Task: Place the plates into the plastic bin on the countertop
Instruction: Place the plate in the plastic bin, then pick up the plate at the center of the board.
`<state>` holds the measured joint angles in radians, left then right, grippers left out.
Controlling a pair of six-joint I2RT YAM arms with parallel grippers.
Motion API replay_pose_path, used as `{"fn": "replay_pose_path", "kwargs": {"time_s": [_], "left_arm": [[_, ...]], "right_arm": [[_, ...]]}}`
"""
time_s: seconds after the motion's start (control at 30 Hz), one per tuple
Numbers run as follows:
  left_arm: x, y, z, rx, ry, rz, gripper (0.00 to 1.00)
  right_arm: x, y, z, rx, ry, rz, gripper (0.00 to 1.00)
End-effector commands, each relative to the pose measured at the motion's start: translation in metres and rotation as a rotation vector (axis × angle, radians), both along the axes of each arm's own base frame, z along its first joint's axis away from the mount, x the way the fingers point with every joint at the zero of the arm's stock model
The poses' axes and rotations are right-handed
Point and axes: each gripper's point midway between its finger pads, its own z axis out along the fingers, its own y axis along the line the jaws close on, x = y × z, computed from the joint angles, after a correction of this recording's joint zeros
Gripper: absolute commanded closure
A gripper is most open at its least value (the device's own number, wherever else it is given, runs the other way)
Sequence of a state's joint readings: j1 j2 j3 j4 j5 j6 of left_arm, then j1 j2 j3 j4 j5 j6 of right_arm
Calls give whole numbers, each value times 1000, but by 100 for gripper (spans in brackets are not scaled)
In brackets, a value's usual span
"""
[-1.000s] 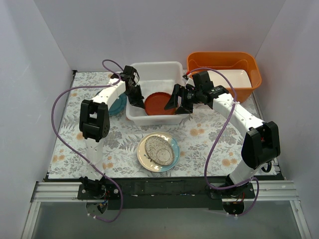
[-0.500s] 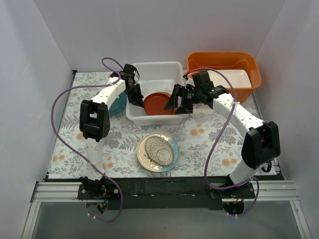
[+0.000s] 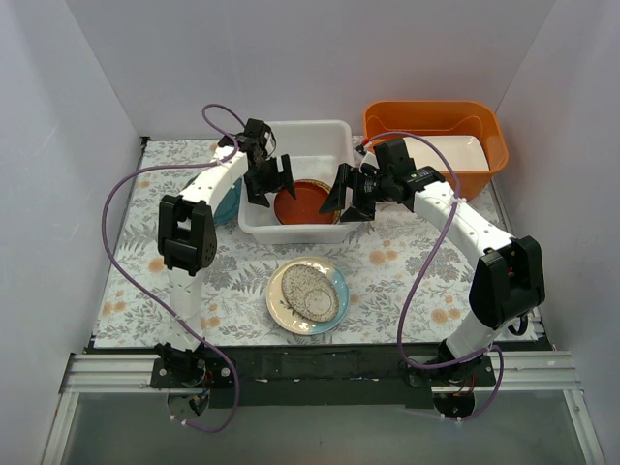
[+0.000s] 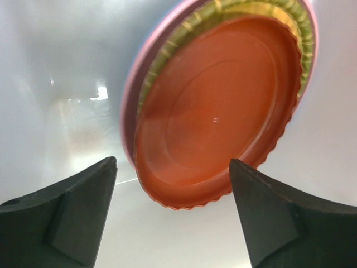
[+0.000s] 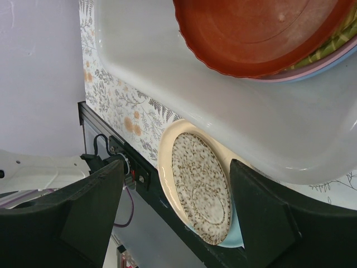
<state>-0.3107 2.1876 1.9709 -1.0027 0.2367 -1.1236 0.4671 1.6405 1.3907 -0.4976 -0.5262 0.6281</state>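
Top external view puts the white plastic bin [image 3: 308,127] at the upper middle of the frame, on the leaf-printed counter [image 3: 407,262]. Inside it a red-brown plate [image 3: 304,201] lies on top of a stack. The left wrist view shows a woven yellow plate [image 4: 245,8] and a pink plate [image 4: 128,106] peeking out beneath its scalloped edge. Right of the bin, toward the upper right, an orange tub [image 3: 433,107] holds a white rectangular dish [image 3: 455,155]. The left gripper [image 3: 272,182] hangs over the left part of the bin, its fingers spread wide with nothing between them and the red-brown plate just beyond. The right gripper [image 3: 349,200] sits at the bin's right front corner, fingers likewise apart and empty. On the counter below the bin, near the frame's centre, lies a cream speckled plate [image 3: 303,293] with a light blue edge along its right side. Whether that edge is its own rim or another plate underneath I cannot tell. A teal plate [image 3: 232,206] lies left of the bin, partly hidden by the left arm [image 3: 208,184].
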Motion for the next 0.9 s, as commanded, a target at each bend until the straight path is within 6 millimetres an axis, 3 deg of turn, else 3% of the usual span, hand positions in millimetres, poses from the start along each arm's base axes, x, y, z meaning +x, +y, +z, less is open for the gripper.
{"fn": "replay_pose_path", "kwargs": {"time_s": [0.0, 0.03, 0.17, 0.4, 0.67, 0.87], "left_arm": [[5, -4, 24, -11, -47, -16, 14], [6, -5, 27, -16, -57, -17, 8], [9, -12, 44, -66, -96, -20, 3], [12, -31, 74, -185, -150, -37, 2], [19, -36, 118, -248, -249, -35, 2], [21, -36, 130, -255, -274, -31, 2]], "right_arm": [[-3, 1, 17, 28, -61, 15, 16], [-3, 1, 17, 27, -59, 15, 17], [-3, 0, 17, 27, -62, 16, 17], [-4, 0, 17, 27, -66, 17, 16], [-5, -1, 18, 27, -65, 13, 16], [-5, -1, 18, 26, -67, 14, 16]]}}
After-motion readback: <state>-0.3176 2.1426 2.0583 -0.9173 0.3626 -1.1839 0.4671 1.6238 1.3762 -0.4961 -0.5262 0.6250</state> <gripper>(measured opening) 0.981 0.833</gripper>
